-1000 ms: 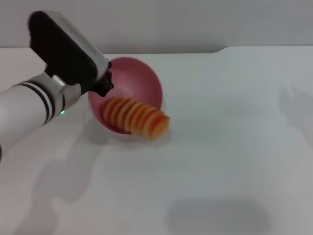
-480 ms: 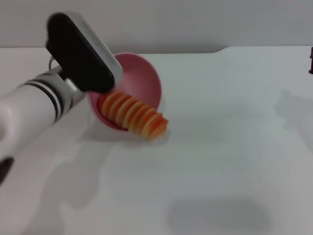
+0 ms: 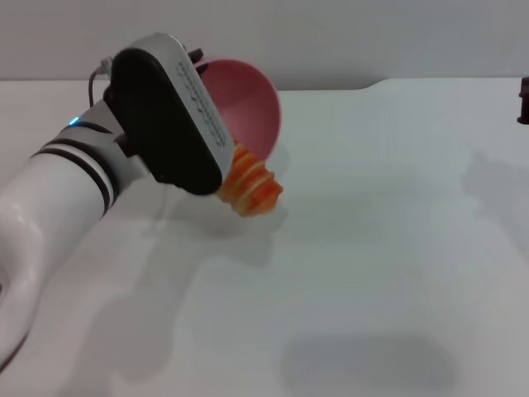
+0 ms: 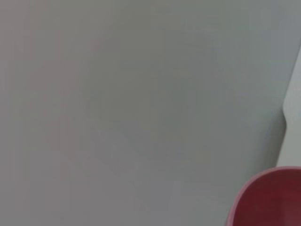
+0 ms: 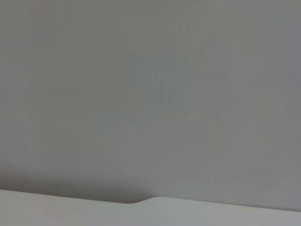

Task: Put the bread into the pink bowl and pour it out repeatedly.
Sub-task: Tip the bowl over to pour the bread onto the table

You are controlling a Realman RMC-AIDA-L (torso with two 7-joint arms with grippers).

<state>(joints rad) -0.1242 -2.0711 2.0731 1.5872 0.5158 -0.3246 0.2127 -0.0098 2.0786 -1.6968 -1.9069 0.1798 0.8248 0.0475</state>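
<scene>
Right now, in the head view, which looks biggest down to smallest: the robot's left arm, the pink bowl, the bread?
1. Left arm, though it is nearest the camera.
2. Pink bowl, partly hidden by the arm.
3. Bread, only its end showing.

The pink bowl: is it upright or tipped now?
Tipped. The pink bowl shows its inside toward the head camera, and the bread sticks out past its rim above the table.

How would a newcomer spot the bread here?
Start at the white table, then the tipped pink bowl by the left arm's black wrist housing. The bread pokes out past its rim: the only orange, cream-ridged thing.
</scene>
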